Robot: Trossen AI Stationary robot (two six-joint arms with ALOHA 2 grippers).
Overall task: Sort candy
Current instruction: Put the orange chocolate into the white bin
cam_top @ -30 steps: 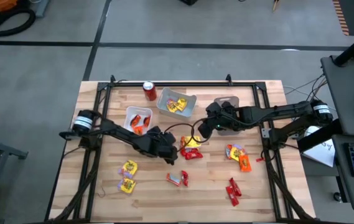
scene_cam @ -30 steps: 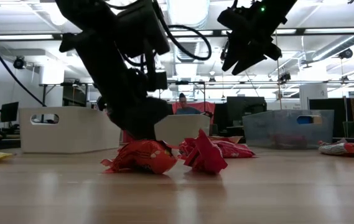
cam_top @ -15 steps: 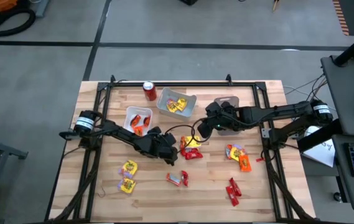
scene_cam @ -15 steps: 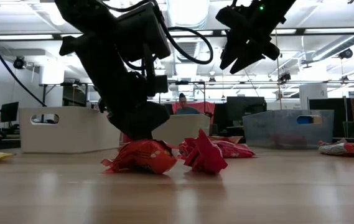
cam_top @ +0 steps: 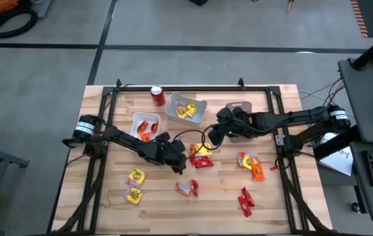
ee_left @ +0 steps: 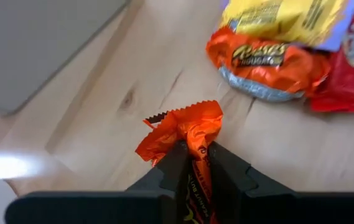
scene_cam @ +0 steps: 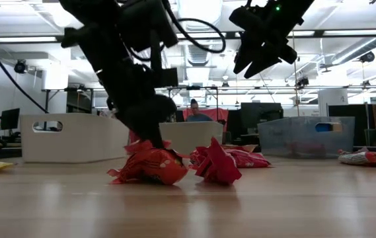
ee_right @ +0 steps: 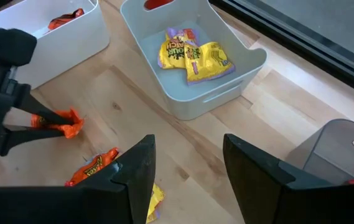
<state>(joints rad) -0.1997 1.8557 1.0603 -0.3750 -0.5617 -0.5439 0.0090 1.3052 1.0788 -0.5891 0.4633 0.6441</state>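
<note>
The candy lies about the wooden table (cam_top: 107,216); a small pile (cam_top: 200,156) sits mid-table. My left gripper (ee_left: 194,150) is down at the pile's left side (cam_top: 181,161), shut on one orange-wrapped candy (ee_left: 186,134). My right gripper (ee_right: 186,158) hangs open and empty above the pile's far right (cam_top: 212,139), high in the low view (scene_cam: 260,56). Beside the held piece lie an orange candy (ee_left: 264,59), a yellow one (ee_left: 285,18) and a red one (ee_left: 344,78). My left gripper pinches the orange candy between its two fingers, just behind the crimped end (ee_left: 183,127) that sticks out past the fingertips. The right wrist view shows the fingers slanting down from the table's left, the wrapper (ee_right: 57,120) close over the wood. Whether it is lifted clear, I cannot tell.
At the back stand a white bin with orange candy (cam_top: 145,124), a white bin with yellow candy (cam_top: 186,109), a grey bin (cam_top: 240,110) and a red soda can (cam_top: 157,96). Loose candy: yellow (cam_top: 136,178), red (cam_top: 187,189), mixed (cam_top: 252,164), red (cam_top: 245,202).
My left gripper has shut on the orange candy at the pile's left side, and in the low view its wrist has tipped and drawn up a little. The right arm has kept still.
</note>
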